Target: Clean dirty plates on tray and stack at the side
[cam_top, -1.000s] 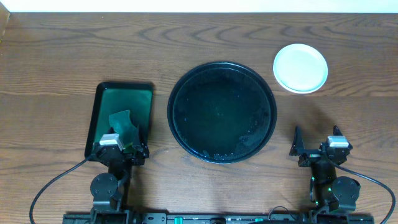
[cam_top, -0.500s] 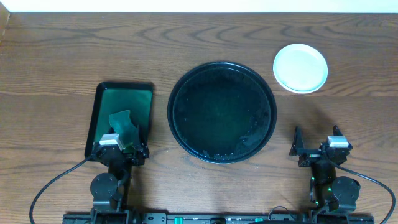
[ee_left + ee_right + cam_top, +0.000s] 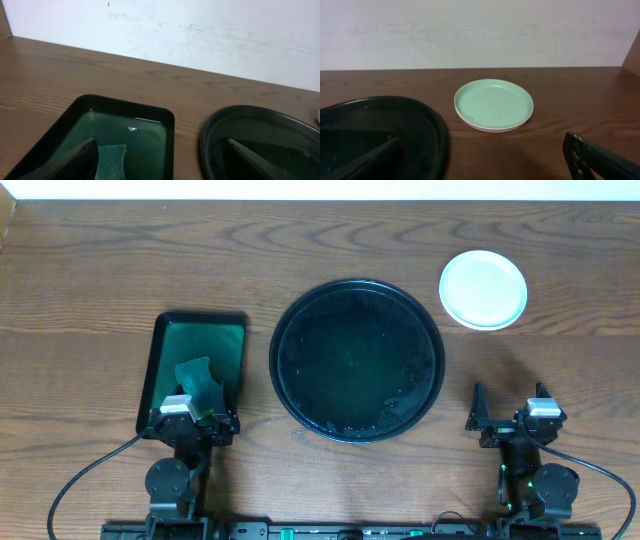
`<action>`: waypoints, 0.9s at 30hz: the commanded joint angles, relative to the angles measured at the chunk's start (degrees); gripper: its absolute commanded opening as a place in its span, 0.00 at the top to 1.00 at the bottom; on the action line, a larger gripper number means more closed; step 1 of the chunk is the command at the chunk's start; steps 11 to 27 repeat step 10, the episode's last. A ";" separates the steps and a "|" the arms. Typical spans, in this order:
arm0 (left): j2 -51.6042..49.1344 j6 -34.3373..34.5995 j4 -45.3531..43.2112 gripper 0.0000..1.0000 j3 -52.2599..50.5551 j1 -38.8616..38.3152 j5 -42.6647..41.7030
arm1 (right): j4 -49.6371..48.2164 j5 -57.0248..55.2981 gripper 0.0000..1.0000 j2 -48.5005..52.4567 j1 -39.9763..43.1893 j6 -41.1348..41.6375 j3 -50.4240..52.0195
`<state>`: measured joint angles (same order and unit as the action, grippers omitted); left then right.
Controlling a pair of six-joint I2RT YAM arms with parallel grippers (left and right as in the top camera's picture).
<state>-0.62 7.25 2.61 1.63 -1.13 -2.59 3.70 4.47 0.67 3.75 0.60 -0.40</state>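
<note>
The round black tray (image 3: pixel 357 360) sits mid-table with no plates on it, only wet specks; it also shows in the left wrist view (image 3: pixel 260 140) and the right wrist view (image 3: pixel 380 130). The plates (image 3: pixel 483 289) stand stacked at the back right of the table, pale mint in the right wrist view (image 3: pixel 493 104). My left gripper (image 3: pixel 190 418) is open and empty at the front left, over the near end of the green tray. My right gripper (image 3: pixel 512 420) is open and empty at the front right, well short of the plate stack.
A dark green rectangular tray (image 3: pixel 195 345) with a green sponge (image 3: pixel 196 380) lies left of the black tray; the sponge shows between my left fingers in the left wrist view (image 3: pixel 111 161). A white wall runs behind the table.
</note>
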 commanded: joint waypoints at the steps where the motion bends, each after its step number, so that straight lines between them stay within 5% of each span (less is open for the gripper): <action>1: 0.28 -0.96 1.46 0.20 -1.40 0.31 1.79 | 0.22 0.26 0.01 -0.35 0.17 -0.66 0.09; 27: 0.28 -0.96 1.44 0.20 -1.40 0.31 1.79 | 0.22 0.26 0.01 -0.35 0.17 -0.66 0.09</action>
